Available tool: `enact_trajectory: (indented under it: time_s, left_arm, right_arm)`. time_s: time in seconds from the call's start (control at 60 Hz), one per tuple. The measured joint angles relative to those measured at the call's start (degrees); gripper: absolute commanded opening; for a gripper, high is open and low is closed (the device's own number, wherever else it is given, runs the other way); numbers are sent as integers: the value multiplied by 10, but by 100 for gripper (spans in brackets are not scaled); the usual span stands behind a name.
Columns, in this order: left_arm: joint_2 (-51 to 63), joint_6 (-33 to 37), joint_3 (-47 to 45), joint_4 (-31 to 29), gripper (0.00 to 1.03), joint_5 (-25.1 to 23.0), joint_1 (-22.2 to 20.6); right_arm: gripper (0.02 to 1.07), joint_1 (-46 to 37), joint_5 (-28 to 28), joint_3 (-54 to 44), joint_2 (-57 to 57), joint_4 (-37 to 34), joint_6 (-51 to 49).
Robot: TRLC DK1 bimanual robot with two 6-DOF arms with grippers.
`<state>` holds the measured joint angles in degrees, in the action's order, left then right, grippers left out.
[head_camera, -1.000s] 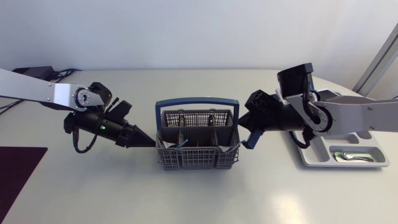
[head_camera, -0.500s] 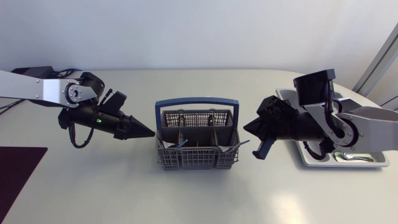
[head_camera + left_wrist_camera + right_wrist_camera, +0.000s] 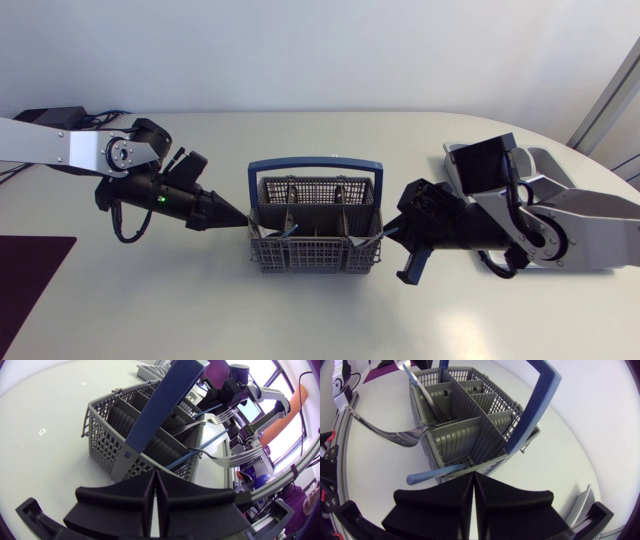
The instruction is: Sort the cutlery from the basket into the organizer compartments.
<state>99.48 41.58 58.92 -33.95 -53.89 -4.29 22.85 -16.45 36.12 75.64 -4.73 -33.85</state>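
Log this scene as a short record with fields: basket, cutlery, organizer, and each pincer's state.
basket: grey mesh, mid-table, between the two arms
cutlery: metal forks and blue-handled utensils leaning in the basket
organizer: pale tray on the table's right side, only partly in view
left pincer: shut, empty, tip beside the basket's left wall
right pincer: shut, empty, tip beside the basket's right wall, near a protruding utensil handle
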Motion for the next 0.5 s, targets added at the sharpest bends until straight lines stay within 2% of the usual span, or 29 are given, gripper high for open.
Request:
enact_trajectory:
  time_s: [0.233, 0.383, 0.5]
  left_arm:
    - [-8, 0, -1, 5, 3, 11, 10]
    - [-70, 2, -28, 16, 4, 37, 33]
    - [-134, 3, -54, 16, 7, 53, 33]
  right_arm:
    - [8, 2, 44, -3, -23, 0, 2]
    - [8, -7, 52, -7, -65, -6, 2]
    - [27, -15, 59, -7, -95, -30, 2]
